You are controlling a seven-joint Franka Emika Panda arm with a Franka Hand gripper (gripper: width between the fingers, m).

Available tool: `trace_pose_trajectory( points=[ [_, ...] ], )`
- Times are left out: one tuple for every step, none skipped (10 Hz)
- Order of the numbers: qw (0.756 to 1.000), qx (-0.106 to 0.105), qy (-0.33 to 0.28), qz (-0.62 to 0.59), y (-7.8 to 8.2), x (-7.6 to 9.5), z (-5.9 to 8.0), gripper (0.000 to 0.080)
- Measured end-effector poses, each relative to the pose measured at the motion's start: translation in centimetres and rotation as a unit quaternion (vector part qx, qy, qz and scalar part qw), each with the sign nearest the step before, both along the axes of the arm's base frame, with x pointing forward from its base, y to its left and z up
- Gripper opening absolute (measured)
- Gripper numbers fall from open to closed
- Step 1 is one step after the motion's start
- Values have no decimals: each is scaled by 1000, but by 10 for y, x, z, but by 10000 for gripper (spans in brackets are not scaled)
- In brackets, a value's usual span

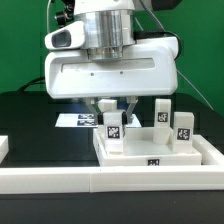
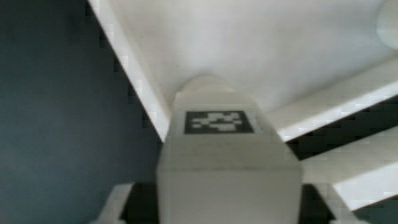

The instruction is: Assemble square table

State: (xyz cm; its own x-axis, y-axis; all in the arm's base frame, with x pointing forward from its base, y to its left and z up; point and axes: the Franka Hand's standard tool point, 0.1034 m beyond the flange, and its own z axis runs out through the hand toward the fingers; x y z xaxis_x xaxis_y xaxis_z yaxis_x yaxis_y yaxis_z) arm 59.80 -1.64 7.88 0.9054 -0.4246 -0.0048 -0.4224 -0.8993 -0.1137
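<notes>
At the exterior view's left, a white rail [image 1: 3, 149] end pokes in over the dark table [image 1: 30, 120]. Behind, just left of centre, the marker board [image 1: 78, 120] lies flat on the table. Above it the arm's white head fills the upper middle, and its fingers [image 1: 113, 108] reach down and are clamped on a white tagged leg [image 1: 113, 131], one finger on either side of its top. That leg stands upright at the left part of the slab [image 1: 150, 148], though whether its foot touches the slab cannot be told. The slab lies flat in the corner of the white rails, a tag on its front edge. Further right two more legs stand upright on the slab: one [image 1: 160, 116] near its back, another [image 1: 183, 127] at its right end. In the wrist view the held leg [image 2: 222, 160] rises between the fingers, its tag facing the camera, with the slab's white surface [image 2: 187, 50] beyond it and dark table beside.
</notes>
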Motion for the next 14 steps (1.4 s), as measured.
trace_pose_trajectory(
  points=[
    [999, 6, 4, -41, 1, 0, 0, 290],
    [995, 10, 10, -96, 2, 0, -1, 290],
    [989, 15, 15, -144, 5, 0, -1, 290],
    [984, 16, 19, -178, 8, 0, -1, 290],
    [977, 19, 23, -211, 11, 0, -1, 290],
    [962, 22, 31, -269, 11, 0, -1, 290],
    [950, 23, 37, -310, 13, -1, -1, 290],
    [938, 24, 42, -344, 15, -1, -2, 290],
    [925, 25, 48, -376, 18, -2, -1, 290],
    [919, 26, 52, -389, 19, -2, -1, 290],
    [903, 29, 57, -425, 20, -2, -1, 290],
    [894, 29, 58, -443, 20, -2, -1, 290],
    [883, 30, 61, -464, 20, -2, -1, 290],
    [881, 33, 62, -467, 20, -2, -1, 290]
  ],
)
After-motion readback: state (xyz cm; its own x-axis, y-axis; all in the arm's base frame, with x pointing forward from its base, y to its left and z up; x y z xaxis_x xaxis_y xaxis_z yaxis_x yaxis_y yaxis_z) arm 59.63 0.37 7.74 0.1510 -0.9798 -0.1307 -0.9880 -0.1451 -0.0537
